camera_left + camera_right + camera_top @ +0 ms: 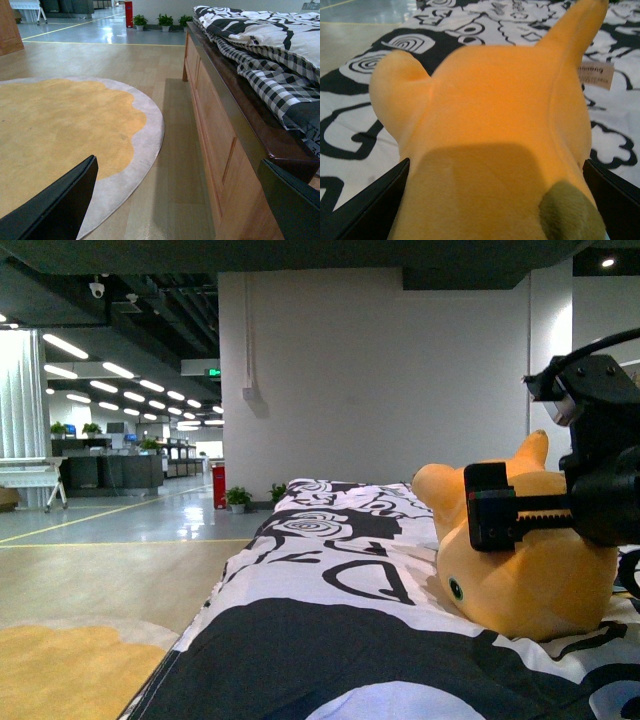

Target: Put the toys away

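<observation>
The toy is an orange-yellow plush animal (530,570) with pointed ears, lying on the black-and-white bedspread (340,570) at the right. My right gripper (505,508) is open and straddles its body. In the right wrist view the plush (490,115) fills the space between the two black fingers (370,210), and a dark spot (567,210) shows on its back. A white tag (595,76) hangs by one ear. My left gripper (175,210) is open and holds nothing, low over the floor beside the bed.
A wooden bed frame (225,130) with drawer fronts runs along one side of the left gripper. A round orange rug (60,125) with a grey border lies on the wood floor. Behind the bed rises a white wall (380,380). Potted plants (165,21) stand farther off.
</observation>
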Action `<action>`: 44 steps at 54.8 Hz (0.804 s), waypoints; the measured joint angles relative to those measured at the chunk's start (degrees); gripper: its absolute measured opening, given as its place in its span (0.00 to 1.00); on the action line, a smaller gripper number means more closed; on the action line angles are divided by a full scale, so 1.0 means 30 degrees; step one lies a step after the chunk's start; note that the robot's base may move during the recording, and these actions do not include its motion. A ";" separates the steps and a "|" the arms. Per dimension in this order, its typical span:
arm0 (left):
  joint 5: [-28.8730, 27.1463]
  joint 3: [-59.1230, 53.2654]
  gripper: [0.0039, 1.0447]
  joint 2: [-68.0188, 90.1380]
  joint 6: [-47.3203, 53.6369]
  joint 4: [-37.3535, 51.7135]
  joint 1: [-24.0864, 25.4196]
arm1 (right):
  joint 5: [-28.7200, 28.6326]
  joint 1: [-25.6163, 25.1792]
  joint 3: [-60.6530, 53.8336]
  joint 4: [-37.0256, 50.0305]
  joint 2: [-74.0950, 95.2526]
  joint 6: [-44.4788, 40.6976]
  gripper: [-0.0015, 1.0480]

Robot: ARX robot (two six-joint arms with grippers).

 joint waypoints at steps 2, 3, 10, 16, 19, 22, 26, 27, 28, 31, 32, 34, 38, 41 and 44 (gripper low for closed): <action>0.0000 0.0000 0.95 0.0000 0.0000 0.0000 0.0000 | -0.0386 -0.0044 -0.0277 -0.0226 0.0044 0.0510 1.00; 0.0000 0.0000 0.95 0.0000 0.0000 0.0000 0.0000 | -0.0539 -0.0044 -0.0379 -0.0328 0.0051 0.0721 1.00; 0.0000 0.0000 0.95 0.0000 0.0000 0.0000 0.0000 | -0.1515 0.0350 -0.1071 -0.0780 0.0066 0.2040 1.00; 0.0000 0.0000 0.95 0.0000 0.0000 0.0000 0.0000 | -0.1778 0.0860 -0.1392 -0.0729 0.0007 0.2659 1.00; 0.0000 0.0000 0.95 0.0000 0.0000 0.0000 0.0000 | -0.1821 0.1180 -0.1552 -0.0692 -0.0095 0.3075 0.99; 0.0000 0.0000 0.95 0.0007 0.0000 0.0000 0.0000 | -0.1843 0.1428 -0.1647 -0.0648 -0.0211 0.3439 0.93; 0.0000 0.0000 0.95 0.0000 0.0000 0.0000 0.0000 | -0.1880 0.1843 -0.1719 -0.0743 -0.0532 0.4138 0.81; 0.0000 0.0000 0.95 0.0000 0.0000 0.0000 0.0000 | -0.1880 0.1902 -0.1727 -0.0772 -0.0605 0.4255 0.78; 0.0000 0.0000 0.95 0.0000 0.0000 0.0000 0.0000 | -0.1880 0.1982 -0.1749 -0.0794 -0.0692 0.4408 0.75; 0.0000 0.0000 0.95 0.0000 0.0000 0.0000 0.0000 | -0.1865 0.2208 -0.1807 -0.0823 -0.0954 0.4612 0.67; 0.0000 0.0000 0.95 0.0000 0.0000 0.0000 0.0000 | -0.1865 0.2273 -0.1814 -0.0852 -0.1027 0.4656 0.64; 0.0000 0.0000 0.95 0.0000 0.0000 0.0000 0.0000 | -0.1865 0.2375 -0.1821 -0.0911 -0.1166 0.4714 0.60; 0.0000 0.0000 0.95 0.0000 0.0000 0.0000 0.0000 | -0.1880 0.2557 -0.1843 -0.0925 -0.1464 0.4816 0.52; 0.0000 0.0000 0.95 0.0000 0.0000 0.0000 0.0000 | -0.1996 0.2645 -0.1865 -0.0947 -0.1734 0.4947 0.46; 0.0000 0.0000 0.95 0.0000 0.0000 0.0000 0.0000 | -0.2324 0.2718 -0.1880 -0.0998 -0.2171 0.5071 0.39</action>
